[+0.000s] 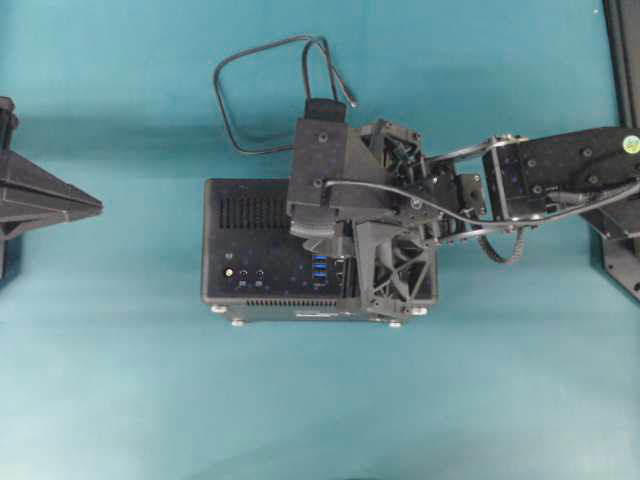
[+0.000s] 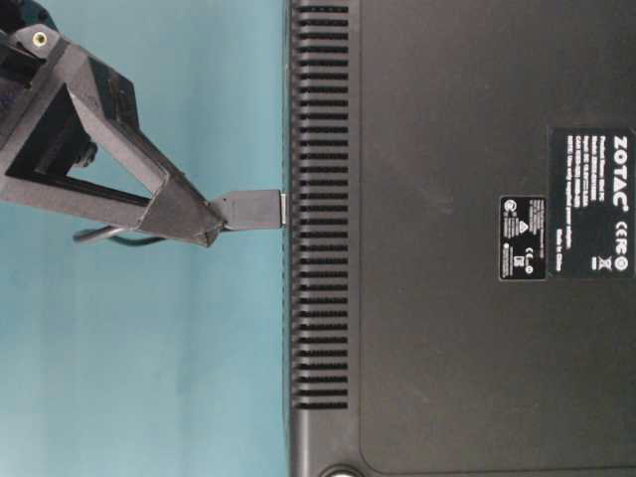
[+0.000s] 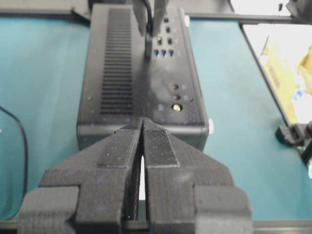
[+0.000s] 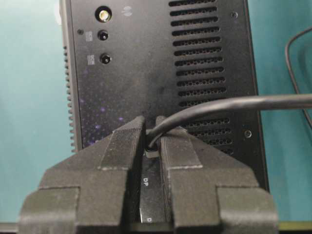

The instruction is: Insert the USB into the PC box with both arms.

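The PC box (image 1: 250, 245) is seen lying on a teal bench (image 1: 120, 400), its port face turned up, with silver feet (image 1: 237, 321) along one edge. The USB (image 2: 248, 210) plug is clamped in the right tool (image 4: 150, 139) and held at the box's port face; its black cable is looped behind. The left tool (image 3: 142, 127) is closed on nothing, well to the left of the box.

The right hand (image 1: 345, 262) sits over the PC box (image 1: 250, 245), on its right half, with the USB (image 2: 248, 210) plug at its fingertips, touching the box's face. The cable loops behind that hand onto the tabletop (image 1: 120, 400). The left hand (image 1: 95, 207) waits well to the left, apart from the box.
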`<action>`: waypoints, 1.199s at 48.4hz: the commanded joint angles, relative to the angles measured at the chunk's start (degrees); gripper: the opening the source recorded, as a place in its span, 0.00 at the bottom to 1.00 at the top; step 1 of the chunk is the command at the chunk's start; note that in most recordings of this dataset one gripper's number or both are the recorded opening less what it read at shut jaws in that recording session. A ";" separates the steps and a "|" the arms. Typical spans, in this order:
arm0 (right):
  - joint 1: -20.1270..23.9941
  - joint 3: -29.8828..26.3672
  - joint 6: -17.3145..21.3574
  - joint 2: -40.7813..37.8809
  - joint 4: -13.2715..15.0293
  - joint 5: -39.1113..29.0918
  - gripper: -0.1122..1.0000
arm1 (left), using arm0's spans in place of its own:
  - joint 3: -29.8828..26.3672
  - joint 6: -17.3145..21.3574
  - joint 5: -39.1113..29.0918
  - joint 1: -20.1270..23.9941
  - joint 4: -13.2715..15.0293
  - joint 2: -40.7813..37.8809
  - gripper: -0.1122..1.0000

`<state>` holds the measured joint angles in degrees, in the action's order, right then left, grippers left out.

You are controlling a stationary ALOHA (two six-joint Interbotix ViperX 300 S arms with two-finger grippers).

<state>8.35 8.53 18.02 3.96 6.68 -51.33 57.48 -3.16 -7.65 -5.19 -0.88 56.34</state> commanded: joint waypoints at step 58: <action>1.49 -1.41 1.76 0.62 -1.93 -0.09 0.20 | -1.76 0.00 0.18 -0.09 -0.09 -0.44 0.10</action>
<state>8.61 8.17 19.25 3.96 5.27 -51.24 57.48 -3.08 -7.65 -5.19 -0.88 56.25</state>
